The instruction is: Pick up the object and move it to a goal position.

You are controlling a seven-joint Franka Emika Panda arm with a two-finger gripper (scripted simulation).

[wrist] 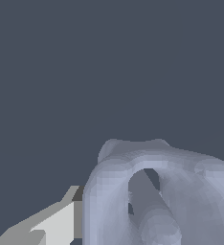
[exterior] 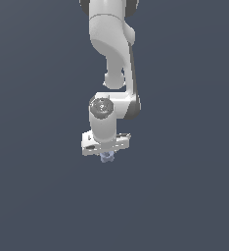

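The object [exterior: 105, 158] is a small, pale lavender-blue knobbly lump right under the white hand of the arm. My gripper [exterior: 105, 154] points down and its jaws close around the object. In the wrist view the object [wrist: 157, 191] fills the lower right, very close to the camera. One pale finger [wrist: 56, 222] presses against its side, and the other finger is hidden behind it. I cannot tell whether the object rests on the ground or hangs above it.
The white arm [exterior: 111, 44] comes down from the top of the exterior view. Plain dark blue-grey ground [exterior: 38, 196] lies all around it. No other objects or markers show.
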